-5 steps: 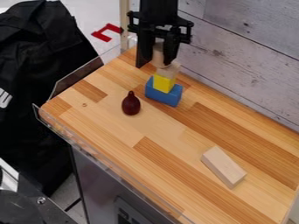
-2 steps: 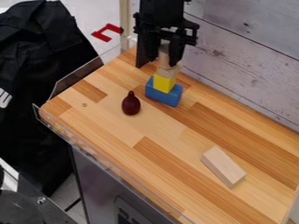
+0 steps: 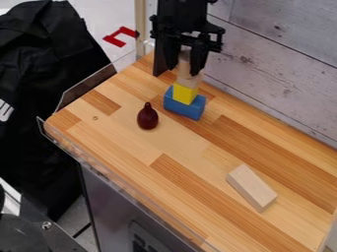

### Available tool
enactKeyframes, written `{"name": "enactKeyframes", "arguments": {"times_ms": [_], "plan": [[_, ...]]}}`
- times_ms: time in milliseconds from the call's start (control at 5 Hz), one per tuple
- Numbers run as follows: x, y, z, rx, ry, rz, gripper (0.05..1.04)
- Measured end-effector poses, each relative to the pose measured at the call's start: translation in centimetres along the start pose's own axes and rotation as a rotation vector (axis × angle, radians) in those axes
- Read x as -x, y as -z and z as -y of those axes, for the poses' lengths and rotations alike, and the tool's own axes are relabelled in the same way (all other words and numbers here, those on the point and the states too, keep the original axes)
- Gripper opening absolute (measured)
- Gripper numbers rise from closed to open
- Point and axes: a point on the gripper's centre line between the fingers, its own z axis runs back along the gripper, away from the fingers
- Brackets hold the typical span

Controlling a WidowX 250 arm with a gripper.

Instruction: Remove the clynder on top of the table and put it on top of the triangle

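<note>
At the top of the camera view, the black gripper [image 3: 184,70] hangs over the table's back corner, shut on a light wooden cylinder [image 3: 185,63] that stands upright between its fingers. Directly below the cylinder is a small pale wooden piece [image 3: 189,80], on a yellow block [image 3: 184,94]. That block sits on a blue block [image 3: 184,107] resting on the table. Whether the pale piece is the triangle, and whether the cylinder touches it, I cannot tell.
On the wooden table [image 3: 141,155], a dark red pear-shaped object [image 3: 148,117] stands left of the stack. A pale rectangular block [image 3: 251,188] lies at the lower right. A grey plank wall [image 3: 276,69] runs behind, and a clear rim edges the table's left side.
The gripper has shifted slightly right with the cylinder, which now lines up more closely over the stack. The yellow and blue blocks have stayed put.
</note>
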Motion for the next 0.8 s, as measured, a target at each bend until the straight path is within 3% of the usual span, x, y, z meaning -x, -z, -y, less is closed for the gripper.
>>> {"name": "enactKeyframes", "arguments": {"times_ms": [200, 400, 600, 800], "plan": [[0.0, 0.0, 0.1, 0.011, -0.002, -0.002, 0.891], [0.1, 0.0, 0.3, 0.028, -0.015, -0.003, 1.007], [0.2, -0.8, 0.3, 0.036, -0.021, 0.007, 1.001], [0.5, -3.4, 0.6, 0.016, -0.01, 0.075, 1.001]]}}
